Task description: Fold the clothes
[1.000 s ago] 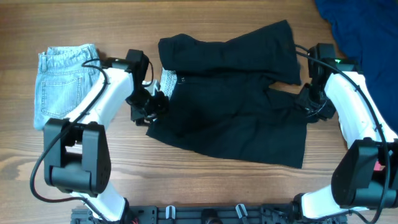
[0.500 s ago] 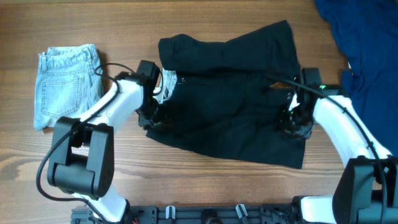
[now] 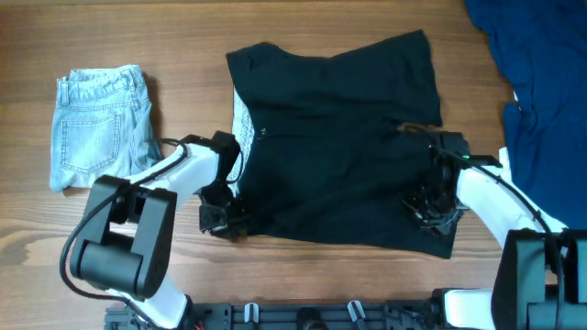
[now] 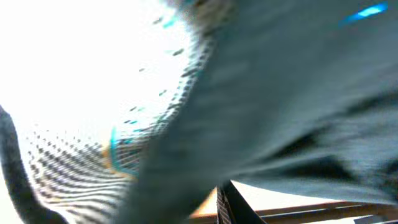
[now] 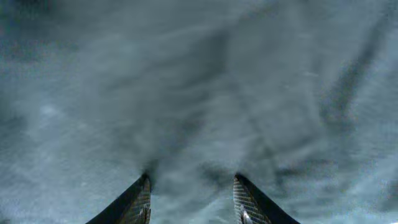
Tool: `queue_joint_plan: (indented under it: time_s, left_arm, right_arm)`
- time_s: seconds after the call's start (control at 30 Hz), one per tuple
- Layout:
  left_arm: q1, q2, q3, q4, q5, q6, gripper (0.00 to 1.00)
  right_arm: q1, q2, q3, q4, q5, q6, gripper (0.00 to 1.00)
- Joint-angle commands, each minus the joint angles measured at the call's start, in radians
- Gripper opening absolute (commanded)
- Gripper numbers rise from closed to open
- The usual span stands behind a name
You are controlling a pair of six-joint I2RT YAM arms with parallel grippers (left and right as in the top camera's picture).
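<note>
The brown wooden table point(image 3: 303, 275) carries everything; at its middle lies the large black fabric pair of shorts point(image 3: 339, 147), spread but wrinkled, with a strip of white mesh lining point(image 3: 243, 119) showing at its left edge; a dark blue cloth point(image 3: 541, 55) waits at the far right, and a small light-blue denim pair of shorts point(image 3: 96, 124) lies already folded at the left.

The left gripper point(image 3: 223, 218) sits at the near left corner of the black shorts; its wrist view is covered by blurred cloth, so I cannot tell if it pinches. The right gripper point(image 3: 429, 203) rests on the near right part; its fingertips point(image 5: 138, 198) stand apart against the cloth, with nothing pinched.

I judge the step is smoothing before a fold; both arms should work evenly, keep the cloth low and tight, and pinch only one layer at the hem.
</note>
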Motion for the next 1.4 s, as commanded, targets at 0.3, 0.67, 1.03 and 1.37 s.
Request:
queue_joint_plan:
  time_s: [0.3, 0.67, 1.03, 1.37]
  left_arm:
    - [-0.002, -0.522, 0.068, 0.216, -0.089, -0.016, 0.76]
    - [0.103, -0.045, 0.068, 0.818, 0.032, 0.047, 0.75]
    - [0.103, 0.064, 0.068, 0.903, 0.076, 0.060, 0.68]
    - [0.101, 0.118, 0.068, 0.949, 0.175, 0.066, 0.65]
  right_arm:
    - [-0.149, 0.014, -0.028, -0.026, 0.033, -0.020, 0.43]
    - [-0.149, 0.014, -0.028, -0.010, 0.025, -0.044, 0.44]
    - [-0.149, 0.014, -0.029, -0.006, 0.025, -0.045, 0.43]
    - [-0.149, 0.014, -0.028, -0.006, 0.025, -0.045, 0.44]
